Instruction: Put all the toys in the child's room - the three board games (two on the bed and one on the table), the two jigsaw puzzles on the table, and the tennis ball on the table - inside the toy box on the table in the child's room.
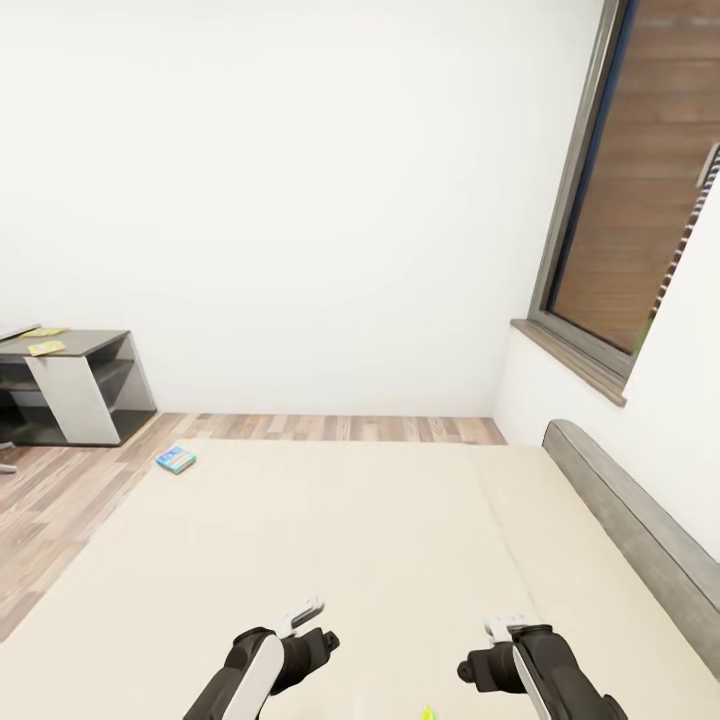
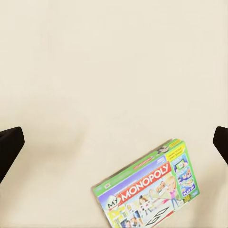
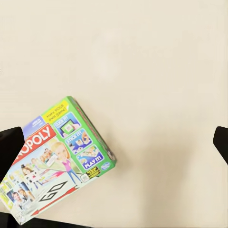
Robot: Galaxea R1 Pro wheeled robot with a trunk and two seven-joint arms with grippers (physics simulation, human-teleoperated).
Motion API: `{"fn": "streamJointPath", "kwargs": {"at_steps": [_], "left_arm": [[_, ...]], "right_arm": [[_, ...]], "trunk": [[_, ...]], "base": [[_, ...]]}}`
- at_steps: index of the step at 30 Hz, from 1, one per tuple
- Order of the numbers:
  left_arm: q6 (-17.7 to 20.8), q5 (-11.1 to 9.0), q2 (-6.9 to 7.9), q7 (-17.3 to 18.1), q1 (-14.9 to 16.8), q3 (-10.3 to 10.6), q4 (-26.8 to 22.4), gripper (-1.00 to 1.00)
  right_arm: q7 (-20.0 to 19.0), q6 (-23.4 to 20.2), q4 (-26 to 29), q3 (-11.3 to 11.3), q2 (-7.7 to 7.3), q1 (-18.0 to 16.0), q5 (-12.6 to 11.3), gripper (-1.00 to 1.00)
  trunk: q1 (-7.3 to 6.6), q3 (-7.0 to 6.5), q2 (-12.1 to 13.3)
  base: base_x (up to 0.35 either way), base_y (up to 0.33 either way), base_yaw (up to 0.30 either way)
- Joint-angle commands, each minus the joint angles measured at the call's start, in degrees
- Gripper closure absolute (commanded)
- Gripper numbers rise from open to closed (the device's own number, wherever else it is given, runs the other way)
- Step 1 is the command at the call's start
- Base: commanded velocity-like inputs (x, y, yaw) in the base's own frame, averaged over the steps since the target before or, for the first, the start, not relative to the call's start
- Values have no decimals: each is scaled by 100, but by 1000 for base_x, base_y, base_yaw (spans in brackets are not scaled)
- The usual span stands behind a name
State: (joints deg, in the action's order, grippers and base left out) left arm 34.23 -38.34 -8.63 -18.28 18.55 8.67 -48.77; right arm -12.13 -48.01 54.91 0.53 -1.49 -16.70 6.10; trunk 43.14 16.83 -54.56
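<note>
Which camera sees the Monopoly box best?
The right wrist view: the Monopoly box looks largest there, flat on the bed. The left wrist view shows it smaller, cut off at the edge. The head view catches a green sliver.

Head camera: high, facing forward and down across bed toward wall. Both wrist cameras: close, facing straight down at mattress. Shared: Monopoly box.

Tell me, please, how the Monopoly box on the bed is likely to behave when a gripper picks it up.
The Monopoly box looks like flat printed cardboard, so probably stiff and light for its size. Its glossy faces may be slippery. It lies flat on the bed, so it likely won't roll, though the soft mattress could give when an edge is pressed.
</note>
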Motion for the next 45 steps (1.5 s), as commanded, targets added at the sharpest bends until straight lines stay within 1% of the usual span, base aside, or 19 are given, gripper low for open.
{"fn": "streamJointPath", "kwargs": {"at_steps": [1,10,17,24,39,44,45], "left_arm": [[9,-60,2,-55,3,11,-9,-100],[-165,-55,2,-54,7,13,29,-100],[-228,-56,13,-53,13,8,46,-100],[-267,-57,28,-53,8,0,22,-100],[-448,-62,33,-42,1,41,-14,-100],[-463,-65,35,75,0,53,-20,-100],[-466,-66,35,165,0,55,-23,-100]], "right_arm": [[-51,-22,7,6,0,-3,61,-100],[-52,-29,10,8,-19,-16,54,-100],[-60,-22,-5,8,-30,-34,-80,-100],[-68,-18,-24,8,-34,-52,-180,-100],[-77,2,-36,10,-36,-58,-229,-100],[-82,8,-1,15,-42,-42,-268,-100],[-88,8,22,17,-46,-35,-296,-100]], "trunk": [[-22,-2,36],[-220,-81,397],[-373,-142,678],[-373,-77,678],[-373,63,678],[-373,110,678],[-373,119,678]], "base": [[0,0,0],[0,0,0],[0,0,0],[0,0,0],[0,0,0],[0,0,0],[0,0,0]]}}
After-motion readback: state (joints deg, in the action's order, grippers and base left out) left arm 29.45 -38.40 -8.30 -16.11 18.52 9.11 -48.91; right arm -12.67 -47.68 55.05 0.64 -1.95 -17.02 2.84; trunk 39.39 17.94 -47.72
